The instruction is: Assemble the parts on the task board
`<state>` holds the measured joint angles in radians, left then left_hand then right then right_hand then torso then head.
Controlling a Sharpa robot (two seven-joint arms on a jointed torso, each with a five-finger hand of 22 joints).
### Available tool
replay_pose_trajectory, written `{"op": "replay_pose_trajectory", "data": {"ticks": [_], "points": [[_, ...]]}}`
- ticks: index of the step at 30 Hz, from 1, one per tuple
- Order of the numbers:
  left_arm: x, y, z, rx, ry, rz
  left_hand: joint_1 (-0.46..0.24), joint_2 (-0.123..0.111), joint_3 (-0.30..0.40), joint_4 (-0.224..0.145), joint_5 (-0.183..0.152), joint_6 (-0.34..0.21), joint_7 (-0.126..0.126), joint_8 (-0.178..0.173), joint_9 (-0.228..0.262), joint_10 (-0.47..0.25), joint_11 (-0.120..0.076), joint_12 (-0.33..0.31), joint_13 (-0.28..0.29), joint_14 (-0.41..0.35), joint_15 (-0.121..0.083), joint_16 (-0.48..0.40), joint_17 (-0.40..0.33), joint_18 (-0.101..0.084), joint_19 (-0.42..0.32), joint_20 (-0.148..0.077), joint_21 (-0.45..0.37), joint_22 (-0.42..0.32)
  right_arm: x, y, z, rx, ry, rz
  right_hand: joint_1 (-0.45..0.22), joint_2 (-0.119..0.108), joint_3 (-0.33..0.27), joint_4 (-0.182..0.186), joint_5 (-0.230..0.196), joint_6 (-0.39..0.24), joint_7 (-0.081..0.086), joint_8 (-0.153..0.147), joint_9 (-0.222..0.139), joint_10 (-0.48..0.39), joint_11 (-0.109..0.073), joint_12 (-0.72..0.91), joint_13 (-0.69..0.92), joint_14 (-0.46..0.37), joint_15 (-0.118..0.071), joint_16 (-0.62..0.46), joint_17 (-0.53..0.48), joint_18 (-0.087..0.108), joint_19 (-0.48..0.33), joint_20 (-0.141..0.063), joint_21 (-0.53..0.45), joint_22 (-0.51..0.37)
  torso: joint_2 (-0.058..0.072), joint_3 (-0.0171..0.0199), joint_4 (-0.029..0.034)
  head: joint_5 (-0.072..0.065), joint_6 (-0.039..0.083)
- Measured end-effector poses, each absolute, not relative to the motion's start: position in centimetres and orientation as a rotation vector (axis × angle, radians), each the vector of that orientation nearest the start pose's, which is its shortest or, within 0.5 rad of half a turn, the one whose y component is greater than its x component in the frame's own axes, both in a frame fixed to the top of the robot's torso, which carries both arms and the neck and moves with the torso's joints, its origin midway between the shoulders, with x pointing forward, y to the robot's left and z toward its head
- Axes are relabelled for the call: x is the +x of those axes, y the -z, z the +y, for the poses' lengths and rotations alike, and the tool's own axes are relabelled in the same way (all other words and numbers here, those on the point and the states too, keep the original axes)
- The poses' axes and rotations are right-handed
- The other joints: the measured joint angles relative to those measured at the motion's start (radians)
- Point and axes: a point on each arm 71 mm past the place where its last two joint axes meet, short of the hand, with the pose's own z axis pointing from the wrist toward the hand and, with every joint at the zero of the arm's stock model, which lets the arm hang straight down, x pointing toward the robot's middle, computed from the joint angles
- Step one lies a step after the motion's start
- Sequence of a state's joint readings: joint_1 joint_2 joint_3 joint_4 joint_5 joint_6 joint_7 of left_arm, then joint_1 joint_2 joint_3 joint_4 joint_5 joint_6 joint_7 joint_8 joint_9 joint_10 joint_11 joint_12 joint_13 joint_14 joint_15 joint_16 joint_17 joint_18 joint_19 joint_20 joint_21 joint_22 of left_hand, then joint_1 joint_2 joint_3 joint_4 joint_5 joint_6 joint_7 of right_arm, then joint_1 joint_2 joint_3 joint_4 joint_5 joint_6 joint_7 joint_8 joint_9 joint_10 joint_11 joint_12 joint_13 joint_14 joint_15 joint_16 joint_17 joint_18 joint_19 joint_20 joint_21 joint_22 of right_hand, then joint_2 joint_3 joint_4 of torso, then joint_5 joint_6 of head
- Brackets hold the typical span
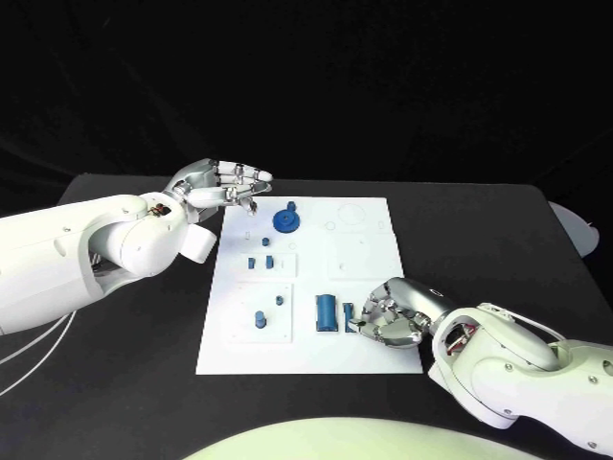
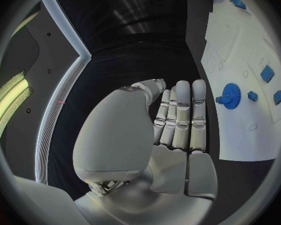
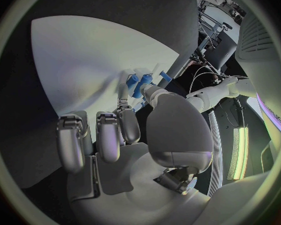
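Note:
The white task board [image 1: 369, 359] lies mid-table. A blue gear [image 1: 287, 221] stands near its far left corner, also in the left wrist view as the gear [image 2: 230, 95]. Small blue parts [image 1: 268, 259] sit in the left column, and a tall blue block [image 1: 326, 311] stands near the front. My right hand [image 1: 394, 313] hovers at the board's near right. Thumb and a finger hold nothing, a small blue part [image 1: 350, 313] standing on the board beyond the fingertips [image 3: 150, 91]. My left hand [image 1: 228, 184] hovers off the far left corner. That left hand [image 2: 178, 120] holds nothing, its fingers straight.
The black table [image 1: 500, 230] extends right of the board. A pale rounded object [image 1: 578, 227] sits at its right edge. Thin cables [image 1: 16, 369] trail under my left arm. More blue parts [image 2: 267, 73] dot the board.

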<state>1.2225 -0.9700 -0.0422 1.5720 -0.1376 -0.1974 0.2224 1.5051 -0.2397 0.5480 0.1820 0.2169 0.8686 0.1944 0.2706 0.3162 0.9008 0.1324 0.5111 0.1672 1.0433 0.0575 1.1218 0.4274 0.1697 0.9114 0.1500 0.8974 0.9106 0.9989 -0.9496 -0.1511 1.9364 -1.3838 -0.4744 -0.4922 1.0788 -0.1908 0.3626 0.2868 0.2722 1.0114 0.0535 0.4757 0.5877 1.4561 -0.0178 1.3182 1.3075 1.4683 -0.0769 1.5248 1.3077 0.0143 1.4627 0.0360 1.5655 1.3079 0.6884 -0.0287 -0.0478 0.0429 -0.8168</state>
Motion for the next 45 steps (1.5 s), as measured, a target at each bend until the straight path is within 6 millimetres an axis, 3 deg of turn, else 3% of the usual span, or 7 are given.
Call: {"op": "replay_pose_trajectory", "data": {"ticks": [13, 31, 45], "points": [[47.8, 17.3, 24.9, -1.037, 1.448, 1.620, 0.000, 0.000, 0.003, -0.003, 0.000, 0.000, 0.000, 0.000, 0.000, -0.004, -0.004, 0.000, 0.000, 0.000, 0.000, 0.000, -0.001, 0.000, 0.000, 0.000, 0.000, 0.000, 34.9, 26.9, -15.9, 0.160, -0.656, 1.996, 0.038, -0.002, -0.007, -0.007, -0.004, 0.000, 0.000, 0.000, 0.000, 0.000, 0.000, 0.000, 0.000, 0.000, 0.000, 0.000, 0.000, 0.000, 0.000, 0.000, 0.000, 0.000, 0.000, -0.0005, 0.0006, 0.000, -0.004], [47.9, 17.4, 24.8, -1.036, 1.450, 1.623, 0.000, 0.000, 0.003, -0.003, 0.000, 0.000, 0.000, 0.000, 0.001, -0.004, -0.004, 0.000, 0.000, 0.000, 0.000, 0.000, -0.001, 0.000, 0.000, 0.000, 0.000, 0.000, 35.6, 27.4, -15.8, 0.139, -0.631, 1.979, 0.080, 0.014, -0.010, -0.010, -0.013, 0.000, 0.000, 0.000, -0.001, 0.000, 0.000, 0.003, 0.000, 0.000, 0.000, 0.000, 0.000, 0.000, 0.000, 0.000, 0.000, 0.000, 0.000, 0.0002, 0.0002, 0.001, -0.008], [48.0, 17.4, 24.8, -1.036, 1.450, 1.624, -0.004, 0.004, 0.003, -0.003, 0.000, 0.000, 0.000, 0.000, 0.001, -0.004, -0.004, 0.004, -0.001, 0.000, 0.000, 0.000, -0.002, 0.000, 0.000, 0.000, 0.000, 0.000, 35.5, 27.0, -16.2, 0.151, -0.641, 1.949, 0.080, 0.014, -0.026, 0.003, -0.019, -0.003, 0.003, -0.004, -0.006, 0.000, 0.000, -0.013, 0.000, 0.000, 0.000, 0.000, 0.000, 0.000, 0.000, 0.000, 0.000, -0.001, -0.001, 0.0004, -0.0003, 0.002, -0.003]]}}
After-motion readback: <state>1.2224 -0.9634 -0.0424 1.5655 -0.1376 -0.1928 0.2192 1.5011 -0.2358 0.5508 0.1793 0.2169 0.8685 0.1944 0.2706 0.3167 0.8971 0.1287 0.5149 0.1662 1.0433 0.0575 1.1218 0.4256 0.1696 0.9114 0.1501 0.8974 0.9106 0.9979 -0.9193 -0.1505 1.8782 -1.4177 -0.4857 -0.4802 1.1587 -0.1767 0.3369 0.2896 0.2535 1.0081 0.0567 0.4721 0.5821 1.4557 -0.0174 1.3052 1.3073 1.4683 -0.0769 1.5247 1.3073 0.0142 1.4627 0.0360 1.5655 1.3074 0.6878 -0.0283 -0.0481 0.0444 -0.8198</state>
